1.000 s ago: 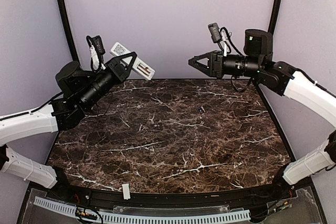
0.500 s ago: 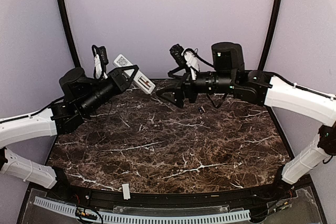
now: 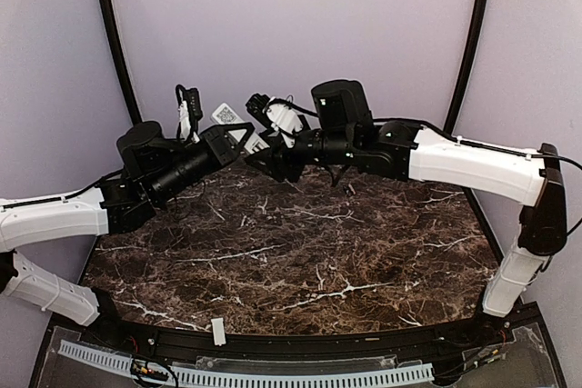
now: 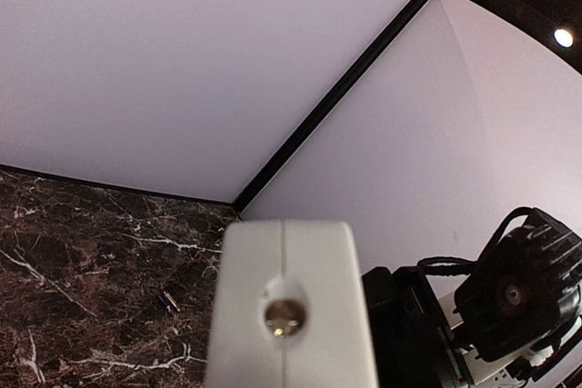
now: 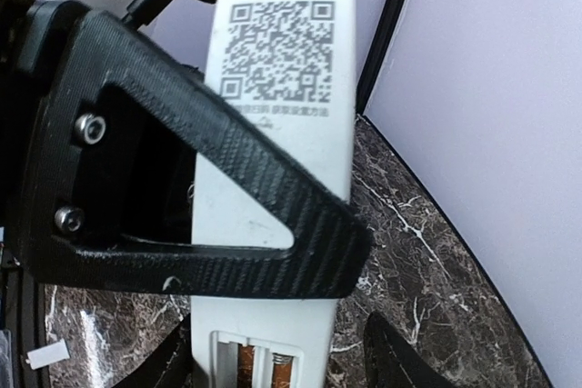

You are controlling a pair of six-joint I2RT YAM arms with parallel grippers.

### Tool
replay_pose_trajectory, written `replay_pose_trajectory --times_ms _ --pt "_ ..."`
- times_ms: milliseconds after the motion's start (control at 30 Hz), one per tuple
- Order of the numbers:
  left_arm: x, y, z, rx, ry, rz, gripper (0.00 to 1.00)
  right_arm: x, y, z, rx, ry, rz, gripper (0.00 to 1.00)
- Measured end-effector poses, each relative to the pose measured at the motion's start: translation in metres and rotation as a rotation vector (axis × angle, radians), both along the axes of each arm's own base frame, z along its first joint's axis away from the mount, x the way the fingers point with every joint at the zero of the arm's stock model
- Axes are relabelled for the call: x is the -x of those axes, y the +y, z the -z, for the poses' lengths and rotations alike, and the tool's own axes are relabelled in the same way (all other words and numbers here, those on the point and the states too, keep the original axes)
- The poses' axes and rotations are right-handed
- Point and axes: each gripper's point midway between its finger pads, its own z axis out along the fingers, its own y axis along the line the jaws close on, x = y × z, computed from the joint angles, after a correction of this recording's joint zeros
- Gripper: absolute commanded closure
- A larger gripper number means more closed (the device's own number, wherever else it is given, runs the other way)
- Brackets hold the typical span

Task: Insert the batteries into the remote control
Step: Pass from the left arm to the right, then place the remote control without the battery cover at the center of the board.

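Left pincer (image 3: 235,134) is pinching the remote control (image 5: 277,52) up in the air, battery bay (image 5: 261,363) looking occupied. Right pincer (image 3: 259,159) is hovering spread around the remote's bay end, carrying nothing. A battery (image 4: 169,302) is lying on the bench (image 3: 300,252) well below the remote. My guess is the remote goes over to the right pincer next.

The right gripper (image 3: 262,161) crowds the remote control (image 3: 225,115) raised at the back, while the near table (image 3: 300,261) lies open.

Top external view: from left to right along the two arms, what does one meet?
Left arm's white forearm → remote control → right arm's black motor housing → right arm's white forearm.
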Motion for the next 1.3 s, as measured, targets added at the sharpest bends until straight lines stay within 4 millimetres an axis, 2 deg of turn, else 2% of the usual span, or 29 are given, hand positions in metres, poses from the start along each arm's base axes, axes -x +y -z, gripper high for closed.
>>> replay_pose_trajectory --times_ms 33,133,233,267,300,333,367,400,467,567,667,800,933,1100,1300 --pt "0.000 0.000 -0.001 0.005 -0.001 0.000 1.00 0.000 0.000 0.000 -0.001 0.003 0.004 0.60" --pt "0.000 0.000 -0.003 0.016 -0.004 -0.001 1.00 0.001 0.001 0.000 -0.002 0.007 0.011 0.69" --pt "-0.001 0.001 -0.003 0.021 -0.004 -0.007 1.00 -0.001 0.000 0.000 -0.004 0.006 0.029 0.84" --pt "-0.001 0.001 -0.003 0.022 -0.003 -0.006 0.97 -0.001 0.001 0.000 -0.003 0.006 0.030 0.88" --pt "-0.001 0.001 -0.003 0.023 -0.001 -0.006 0.91 -0.001 0.000 0.001 0.000 0.007 0.033 0.92" --pt "-0.001 0.001 -0.002 0.023 0.001 -0.006 0.66 -0.001 0.000 0.001 0.003 0.008 0.033 0.97" --pt "-0.001 0.001 -0.002 0.022 0.001 -0.006 0.53 -0.001 0.000 0.002 0.008 0.010 0.035 1.00" --pt "-0.001 0.001 0.000 0.018 0.004 -0.006 0.30 0.000 -0.001 0.004 0.015 0.010 0.035 1.00" --pt "-0.001 0.001 0.001 0.012 0.004 -0.006 0.17 0.001 -0.004 0.012 0.052 0.018 0.031 1.00" --pt "0.001 0.009 -0.001 -0.005 -0.010 -0.029 0.14 0.006 -0.013 0.037 0.128 0.046 0.008 0.98" --pt "0.006 0.029 -0.008 -0.040 -0.046 -0.089 0.13 0.021 -0.028 0.080 0.243 0.100 -0.076 0.97" --pt "0.020 0.068 -0.041 -0.040 -0.135 -0.196 0.13 0.046 -0.056 0.144 0.453 0.187 -0.173 0.95" --pt "0.030 0.097 -0.061 -0.033 -0.183 -0.273 0.13 0.049 -0.071 0.186 0.597 0.212 -0.202 0.94" --pt "0.029 0.104 -0.052 -0.072 -0.164 -0.308 0.14 0.041 -0.078 0.219 0.686 0.226 -0.211 0.93" --pt "0.025 0.104 -0.036 -0.130 -0.133 -0.318 0.13 0.032 -0.071 0.252 0.745 0.284 -0.205 0.91"
